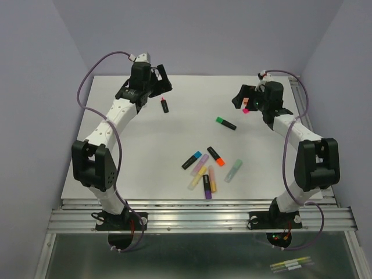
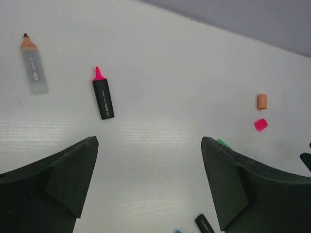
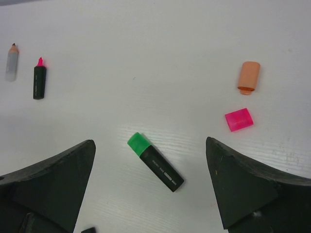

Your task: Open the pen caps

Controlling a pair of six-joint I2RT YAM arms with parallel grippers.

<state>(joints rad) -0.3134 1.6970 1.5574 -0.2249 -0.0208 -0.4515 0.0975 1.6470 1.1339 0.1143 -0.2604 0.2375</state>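
My left gripper (image 1: 156,81) (image 2: 148,141) is open and empty at the far left of the table. Ahead of it lie an uncapped black highlighter with a pink tip (image 1: 165,105) (image 2: 103,97) and an uncapped pastel highlighter with an orange tip (image 2: 33,68). My right gripper (image 1: 245,97) (image 3: 149,141) is open and empty at the far right, above a black highlighter with a green cap (image 1: 226,123) (image 3: 155,161). A loose orange cap (image 3: 249,76) (image 2: 262,101) and a loose pink cap (image 3: 238,119) (image 2: 260,124) (image 1: 246,110) lie beside it.
Several capped highlighters lie in a cluster (image 1: 206,170) near the table's front middle, among them a blue-capped one (image 1: 192,160) and an orange-capped one (image 1: 215,154). Purple walls close in the white table (image 1: 145,151). A metal rail (image 1: 197,218) runs along the front edge.
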